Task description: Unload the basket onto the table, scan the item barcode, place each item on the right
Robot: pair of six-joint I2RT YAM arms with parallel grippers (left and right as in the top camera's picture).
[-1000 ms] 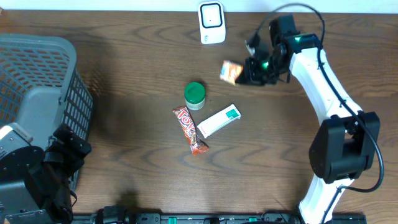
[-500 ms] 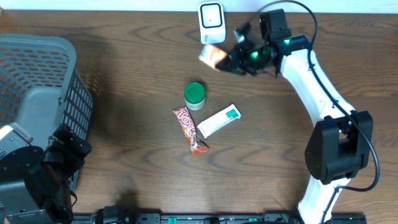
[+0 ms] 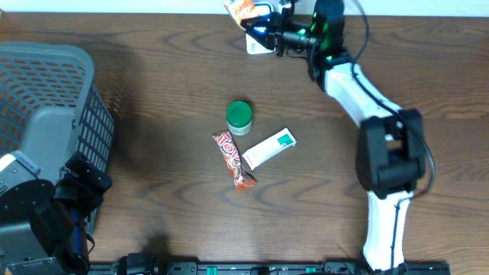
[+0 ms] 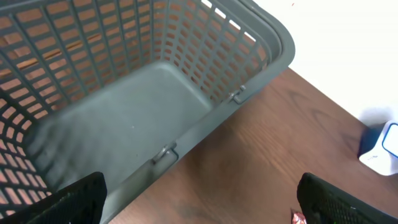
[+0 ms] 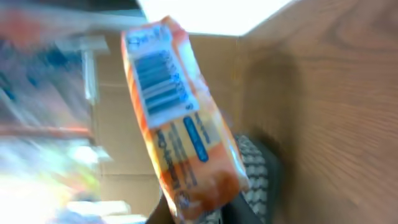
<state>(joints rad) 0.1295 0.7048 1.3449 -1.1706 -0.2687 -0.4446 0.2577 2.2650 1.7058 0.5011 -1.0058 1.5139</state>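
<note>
The item is an orange snack packet (image 3: 241, 9) held at the table's far edge, just above and left of the white scanner (image 3: 260, 38). My right gripper (image 3: 265, 24) is shut on the packet's lower end. In the right wrist view the packet (image 5: 180, 130) stands tilted, its barcode (image 5: 158, 81) facing the camera, with my right gripper (image 5: 205, 208) at its bottom. My left gripper (image 3: 80, 187) is at the lower left beside the basket. In its wrist view the left gripper (image 4: 202, 205) is open, with the basket's rim and bare wood between the fingers (image 4: 68, 199).
A grey mesh basket (image 3: 46, 92) fills the left side and shows close up as the basket (image 4: 155, 93) in the left wrist view. At mid-table lie a green-lidded jar (image 3: 239, 116), a red candy bar (image 3: 233, 159) and a white-and-green box (image 3: 269, 147).
The right arm swung the orange packet left and up, from right of the scanner to over it at the far edge. The left arm stayed still.
</note>
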